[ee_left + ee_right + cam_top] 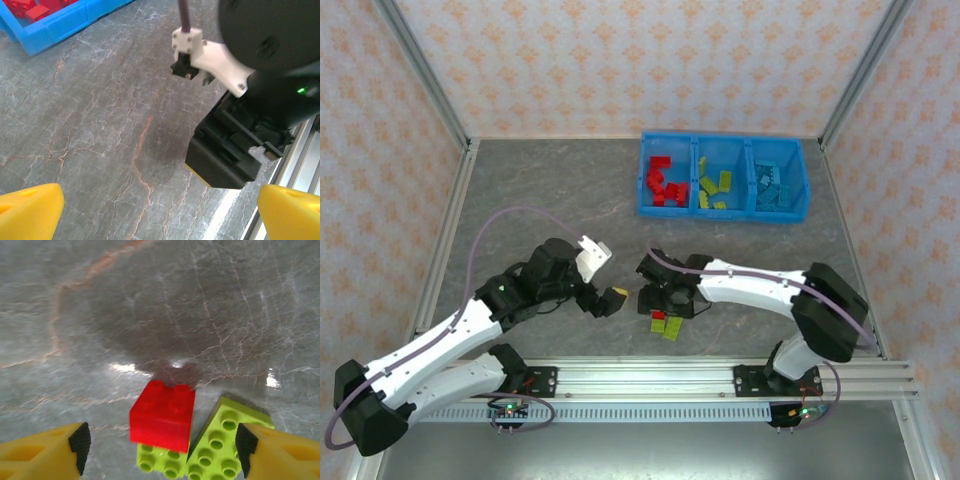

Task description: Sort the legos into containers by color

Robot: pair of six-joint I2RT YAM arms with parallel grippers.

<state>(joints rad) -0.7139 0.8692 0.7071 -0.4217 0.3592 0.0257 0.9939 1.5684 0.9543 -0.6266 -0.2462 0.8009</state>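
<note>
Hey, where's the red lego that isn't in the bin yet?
The red lego is on the table near the front rail. In the right wrist view, it sits within the open right gripper, next to two yellow-green bricks.

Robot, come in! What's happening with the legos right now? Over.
Left gripper open, empty. Right gripper open, straddling red lego, not gripping. Two yellow-green legos crowd the red one.

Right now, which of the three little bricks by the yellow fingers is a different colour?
The red brick. The yellow-green brick just below it in the right wrist view and the yellow-green brick on its right match each other.
</note>
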